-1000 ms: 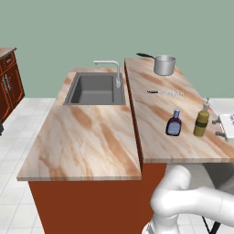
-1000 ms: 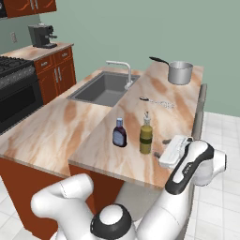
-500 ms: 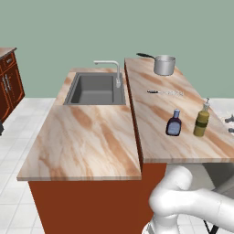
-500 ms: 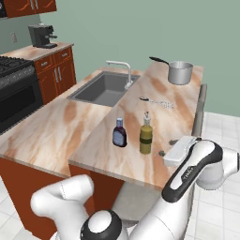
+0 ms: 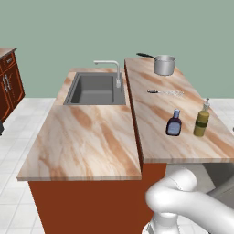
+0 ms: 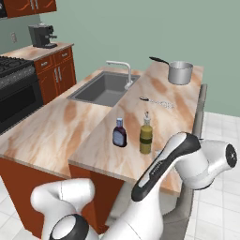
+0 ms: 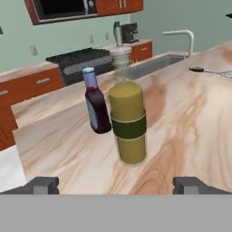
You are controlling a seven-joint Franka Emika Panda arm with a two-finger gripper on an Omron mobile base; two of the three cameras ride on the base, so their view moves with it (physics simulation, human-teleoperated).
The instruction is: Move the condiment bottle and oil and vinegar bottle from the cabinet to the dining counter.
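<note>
The condiment bottle, squat and dark with a blue cap, stands upright on the dining counter. Close beside it stands the taller olive-yellow oil and vinegar bottle, also upright. In the hand view my gripper is open, its dark fingertips wide apart and a short way back from the oil bottle, holding nothing. A reddish-brown wall cabinet hangs at the far left above the stove side.
A steel pot sits at the counter's far end, with a whisk lying before it. The grey sink and faucet lie in the lower slab. Stove and coffee machine stand left.
My hand has drawn back from the oil bottle toward the counter's edge and left the left base view. Both bottles stay where they were.
</note>
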